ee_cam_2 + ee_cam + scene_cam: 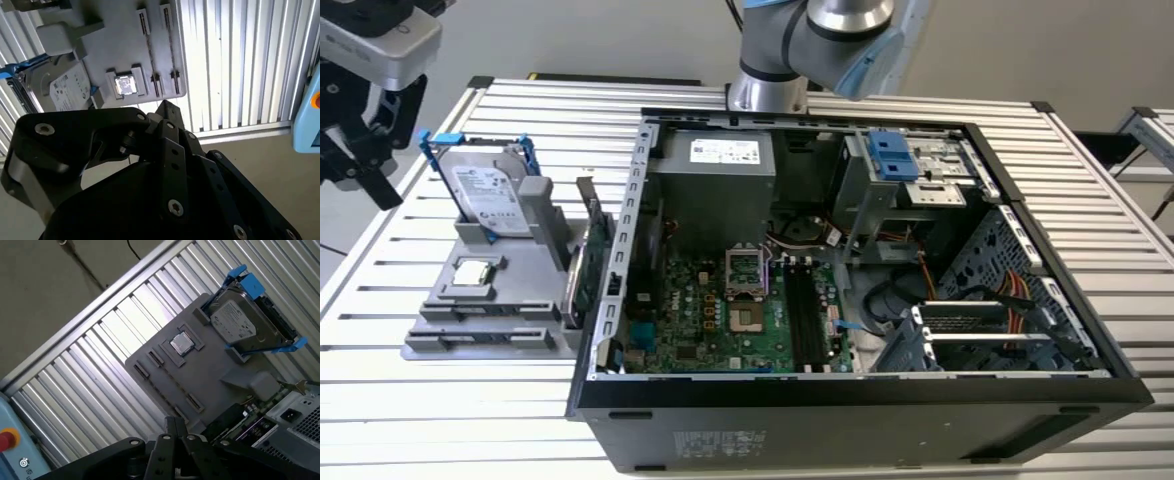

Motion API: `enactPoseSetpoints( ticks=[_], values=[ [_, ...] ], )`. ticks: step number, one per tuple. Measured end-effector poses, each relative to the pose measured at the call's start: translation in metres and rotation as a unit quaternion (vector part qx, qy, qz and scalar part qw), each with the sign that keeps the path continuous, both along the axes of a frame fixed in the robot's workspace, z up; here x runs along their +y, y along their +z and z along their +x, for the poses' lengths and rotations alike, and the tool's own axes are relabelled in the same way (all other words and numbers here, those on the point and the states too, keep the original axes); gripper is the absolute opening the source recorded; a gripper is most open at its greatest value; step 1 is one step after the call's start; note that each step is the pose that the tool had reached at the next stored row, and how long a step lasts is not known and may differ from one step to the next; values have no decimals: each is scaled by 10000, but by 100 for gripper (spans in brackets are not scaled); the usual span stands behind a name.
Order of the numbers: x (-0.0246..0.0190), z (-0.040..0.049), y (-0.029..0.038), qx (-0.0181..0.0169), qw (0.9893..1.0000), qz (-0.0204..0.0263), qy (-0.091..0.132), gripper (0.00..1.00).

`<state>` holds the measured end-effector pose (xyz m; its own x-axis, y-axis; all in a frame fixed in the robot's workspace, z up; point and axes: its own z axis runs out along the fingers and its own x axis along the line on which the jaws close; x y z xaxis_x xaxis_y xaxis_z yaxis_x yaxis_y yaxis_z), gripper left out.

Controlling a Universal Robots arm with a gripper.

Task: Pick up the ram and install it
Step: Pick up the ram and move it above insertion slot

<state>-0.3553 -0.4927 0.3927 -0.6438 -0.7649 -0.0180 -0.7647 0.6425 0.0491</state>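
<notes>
Off the tabletop's (454,420) edge, the pincer (371,175) is hovering pressed together, pinching nothing. Toward the exterior view's right of it, the ram (576,295) appears to be standing on edge in the gray holder (480,300), its long axis running toward the case (854,425) wall.

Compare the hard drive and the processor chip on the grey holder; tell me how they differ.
The hard drive stands on edge; the processor chip lies flat in a square recess. The hard drive is far larger than the chip. The hard drive wears a blue carrier; the chip shows a bare metal top. Both sit on the grey holder.
</notes>
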Motion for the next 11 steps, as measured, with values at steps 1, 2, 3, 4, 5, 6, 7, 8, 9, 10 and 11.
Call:
enactPoseSetpoints(
  ticks=[1, 2, 3, 4, 5, 6, 7, 8, 9, 10, 11],
  values=[
    [0, 0, 0, 0, 10000, 0, 65, 0],
    [0, 0, 0, 0, 9999, 0, 127, 0],
    [0, 0, 0, 0, 9998, 0, 188, 0],
    [0, 0, 0, 0, 9997, 0, 245, 0],
    [0, 0, 0, -1, 9996, 0, 288, 0],
    [0, 0, 0, -1, 9995, 0, 328, 0],
    [0, 0, 0, -1, 9994, 0, 359, 0],
    [0, 0, 0, 0, 9993, -1, 381, 0],
    [0, 0, 0, -1, 9992, -3, 402, 0],
    [0, 0, 0, -1, 9991, -4, 425, 0],
    [0, 1, 0, -1, 9990, -5, 450, 0]
  ],
)
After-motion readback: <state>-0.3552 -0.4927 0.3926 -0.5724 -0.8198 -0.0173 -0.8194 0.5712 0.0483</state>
